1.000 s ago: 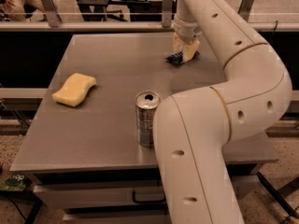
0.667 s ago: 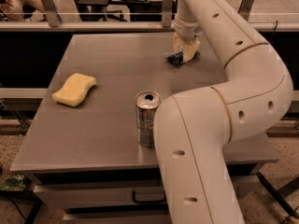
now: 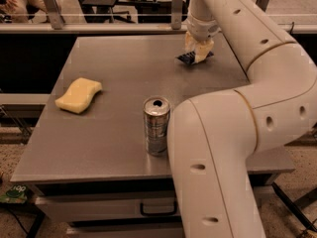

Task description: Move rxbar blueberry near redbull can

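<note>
The rxbar blueberry (image 3: 184, 58) is a dark navy flat wrapper at the far right of the grey table (image 3: 119, 133). My gripper (image 3: 198, 52) is down on top of it and covers its middle, so only the ends of the bar show on either side. The redbull can (image 3: 156, 127) stands upright near the table's front edge, well apart from the bar and right beside my arm's lower link.
A yellow sponge (image 3: 78, 94) lies on the left side of the table. My large white arm (image 3: 233, 148) rises at the front right and arcs over the right edge. A railing (image 3: 99, 28) runs behind the table, with people seated beyond it.
The gripper and the bar stay at the far right of the table; at most they have shifted very slightly. The can and the sponge have not moved.
</note>
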You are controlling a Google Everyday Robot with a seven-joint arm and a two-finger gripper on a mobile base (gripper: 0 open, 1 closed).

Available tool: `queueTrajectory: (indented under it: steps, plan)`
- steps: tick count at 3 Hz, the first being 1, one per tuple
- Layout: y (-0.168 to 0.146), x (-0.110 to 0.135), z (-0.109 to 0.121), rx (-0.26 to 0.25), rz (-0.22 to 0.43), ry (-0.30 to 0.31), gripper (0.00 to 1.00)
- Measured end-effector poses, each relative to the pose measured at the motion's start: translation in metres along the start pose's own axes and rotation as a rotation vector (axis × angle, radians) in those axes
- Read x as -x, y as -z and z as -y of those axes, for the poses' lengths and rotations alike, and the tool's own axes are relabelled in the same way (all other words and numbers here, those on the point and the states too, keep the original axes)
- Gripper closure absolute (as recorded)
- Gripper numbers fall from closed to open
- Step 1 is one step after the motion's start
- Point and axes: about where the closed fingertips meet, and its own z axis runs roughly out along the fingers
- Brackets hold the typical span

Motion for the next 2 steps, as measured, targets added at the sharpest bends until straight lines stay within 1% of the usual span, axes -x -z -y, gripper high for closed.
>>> queueTrajectory:
  steps: [1,2]
  plan:
    - [0.024,0.008,-0.015,-0.017,0.020,0.002,1.00]
    - [0.038,0.022,-0.040,-0.006,0.037,0.017,1.00]
